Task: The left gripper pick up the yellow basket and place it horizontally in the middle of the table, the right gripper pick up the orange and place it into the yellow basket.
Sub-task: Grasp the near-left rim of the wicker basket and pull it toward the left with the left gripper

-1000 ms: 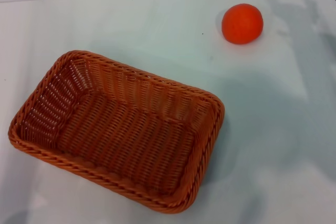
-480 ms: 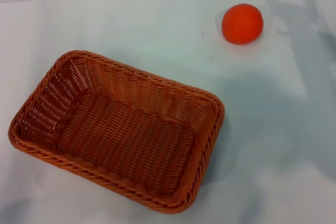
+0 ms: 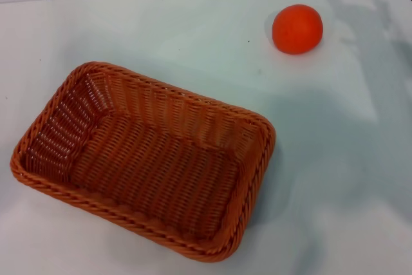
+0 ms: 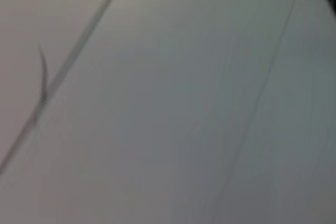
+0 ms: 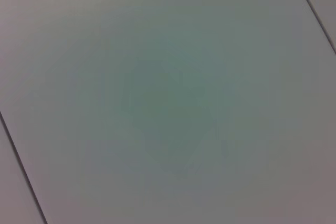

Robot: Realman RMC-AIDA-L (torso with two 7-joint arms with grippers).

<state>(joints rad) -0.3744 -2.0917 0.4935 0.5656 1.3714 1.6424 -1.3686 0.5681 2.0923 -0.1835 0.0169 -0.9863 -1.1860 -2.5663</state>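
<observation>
Head view: my orange-brown woven yellow basket (image 3: 145, 162) sits askew on the worktop (image 3: 161, 37), orange (image 3: 297, 28) well apart; neither pincer's state visible.

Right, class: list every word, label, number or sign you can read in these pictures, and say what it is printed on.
None: no readable text anywhere.
The yellow basket, the orange and the table carry no lettering, label or number.
Both wrist views show only plain, unmarked surfaces.

One yellow basket (image 3: 143, 162), one orange (image 3: 297, 28)
</observation>
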